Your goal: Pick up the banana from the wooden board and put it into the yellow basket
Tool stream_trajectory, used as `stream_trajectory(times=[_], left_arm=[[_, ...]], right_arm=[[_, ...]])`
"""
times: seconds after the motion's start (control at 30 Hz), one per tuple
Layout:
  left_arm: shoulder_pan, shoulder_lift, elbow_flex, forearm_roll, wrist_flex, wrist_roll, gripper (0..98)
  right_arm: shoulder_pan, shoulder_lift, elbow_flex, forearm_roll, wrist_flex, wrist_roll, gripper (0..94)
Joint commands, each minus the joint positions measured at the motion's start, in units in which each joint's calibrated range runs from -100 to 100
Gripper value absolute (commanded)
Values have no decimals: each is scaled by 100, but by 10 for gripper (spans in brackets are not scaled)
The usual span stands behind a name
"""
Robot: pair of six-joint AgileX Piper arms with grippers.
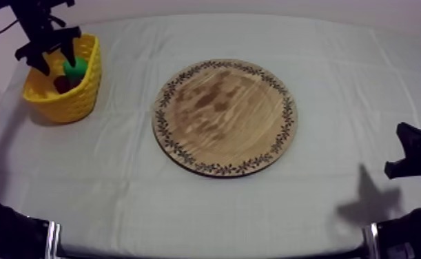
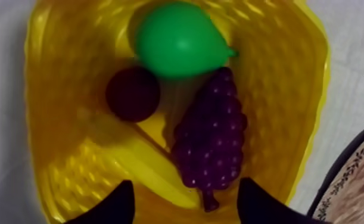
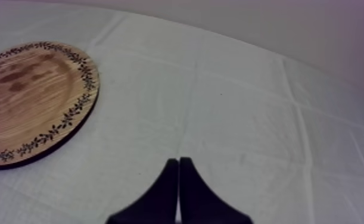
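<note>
The banana (image 2: pixel 143 165) lies inside the yellow basket (image 1: pixel 82 96), along its bottom, partly under a purple bunch of grapes (image 2: pixel 211 137). My left gripper (image 1: pixel 54 60) hangs open right above the basket (image 2: pixel 65 71) at the table's far left, its fingertips (image 2: pixel 123 199) apart with nothing between them. The round wooden board (image 1: pixel 223 117) in the middle of the table is bare. My right gripper (image 1: pixel 406 148) rests low at the right side, shut on nothing, its fingers together as a narrow wedge (image 3: pixel 178 164) over the cloth beside the board (image 3: pixel 29 95).
A green pear (image 2: pixel 178 39) and a small red fruit (image 2: pixel 132 93) also sit in the basket; the pear (image 1: pixel 77 67) shows over its rim. The board's edge (image 2: pixel 357 179) lies well apart from the basket. Open cloth surrounds the board.
</note>
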Motion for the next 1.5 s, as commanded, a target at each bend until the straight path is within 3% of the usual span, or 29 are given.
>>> stream_trajectory(times=[0.0,0.17,0.5,0.7,1.2,1.47], left_arm=[[3,-28,-35,-1,0,-1,674],[-4,-229,-134,-3,16,-80,683],[-44,-1101,120,-133,117,-120,847],[-51,-2003,760,-166,-361,-212,844],[-16,-4802,3525,-85,-3373,-432,494],[-3,-6206,5097,-93,-4753,-492,221]], right_arm=[[-2,0,-5,2,6,1,2],[-2,0,-5,2,6,3,2],[-2,0,-5,2,6,1,2],[-2,0,-5,2,6,-1,2],[-2,0,-5,2,6,-2,2],[-2,0,-5,2,6,-2,2]])
